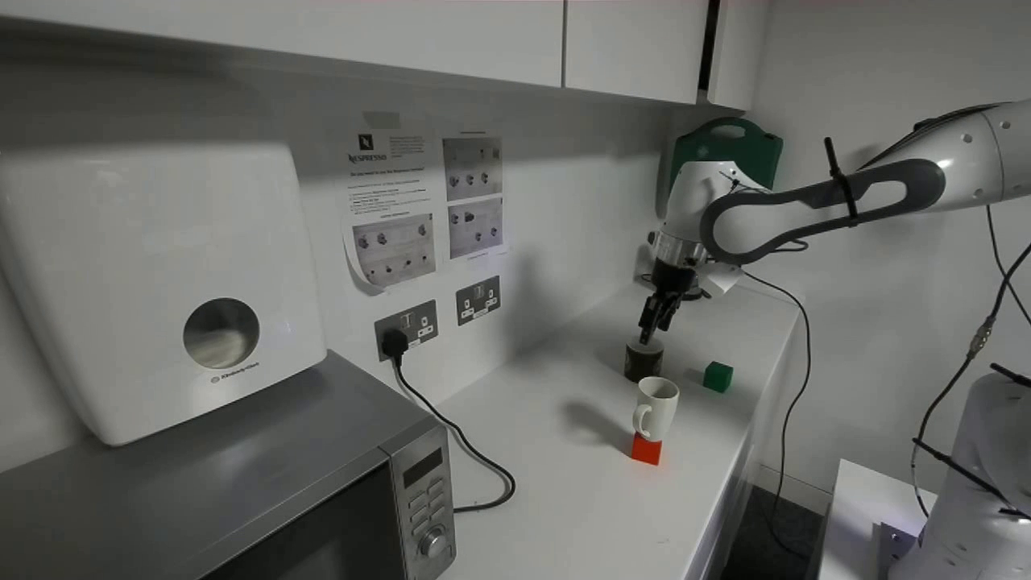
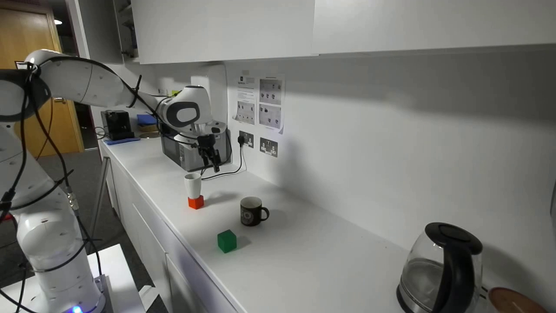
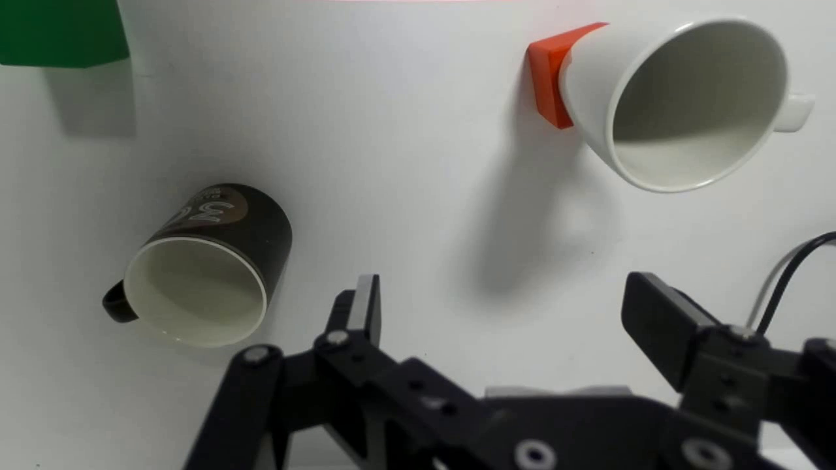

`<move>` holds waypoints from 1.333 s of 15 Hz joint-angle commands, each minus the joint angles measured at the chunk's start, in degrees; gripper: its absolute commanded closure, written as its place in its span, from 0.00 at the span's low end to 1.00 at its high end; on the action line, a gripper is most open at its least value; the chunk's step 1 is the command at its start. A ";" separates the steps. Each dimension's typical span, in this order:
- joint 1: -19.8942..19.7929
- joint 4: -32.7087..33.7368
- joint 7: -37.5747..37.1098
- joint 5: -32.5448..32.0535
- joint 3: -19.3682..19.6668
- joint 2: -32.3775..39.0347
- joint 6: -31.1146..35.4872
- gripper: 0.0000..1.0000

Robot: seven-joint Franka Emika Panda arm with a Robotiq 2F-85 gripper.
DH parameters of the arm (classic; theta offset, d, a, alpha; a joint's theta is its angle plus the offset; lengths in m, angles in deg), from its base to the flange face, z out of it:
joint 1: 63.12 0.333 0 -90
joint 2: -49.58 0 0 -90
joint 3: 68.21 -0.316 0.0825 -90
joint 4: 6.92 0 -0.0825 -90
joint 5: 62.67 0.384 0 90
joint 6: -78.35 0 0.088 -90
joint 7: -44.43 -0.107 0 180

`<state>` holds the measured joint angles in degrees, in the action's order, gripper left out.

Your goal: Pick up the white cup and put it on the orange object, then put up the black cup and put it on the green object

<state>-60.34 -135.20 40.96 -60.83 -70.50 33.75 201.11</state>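
- Two fingers (image 3: 363, 307) are standing wide apart on the hand (image 3: 501, 287), which is hovering above the counter (image 2: 330, 261) and gripping nothing.
- Off one side of the hand, and lower than it, the white cup (image 1: 656, 408) is resting on the orange block (image 1: 646, 451), so the first half of the job is looking done.
- Off the opposite side of the hand, also below it, the black cup (image 2: 250, 213) is standing upright on the counter; the green block (image 2: 227, 241) is sitting farther out, near that cup but not touching it.
- The black cup is looking like glazed pottery, so it is probably going to be stiff, fairly weighty, a little slippery, and liable to chip if knocked.
- Its handle (image 3: 120, 303) is pointing away from the hand, so the rim (image 3: 196, 239) on the nearer side is offering the easier hold: one finger going inside, one outside, pinching firmly.
- That off-centre hold may be letting the cup tilt, so careful centring is going to matter: the green block is looking no wider than the cup, and a hasty release could be tipping it.
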 commanded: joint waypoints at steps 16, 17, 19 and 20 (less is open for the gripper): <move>-0.20 0.15 0.06 0.05 -0.18 0.01 -0.18 0.00; -0.21 -0.12 -0.69 -0.06 -0.39 0.08 0.48 0.00; 0.09 -0.72 0.55 -0.10 -0.39 0.60 2.38 0.00; 0.12 -0.88 1.34 -0.35 -0.32 0.84 3.11 0.00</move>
<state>-60.14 -135.47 40.79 -60.80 -70.68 34.01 201.48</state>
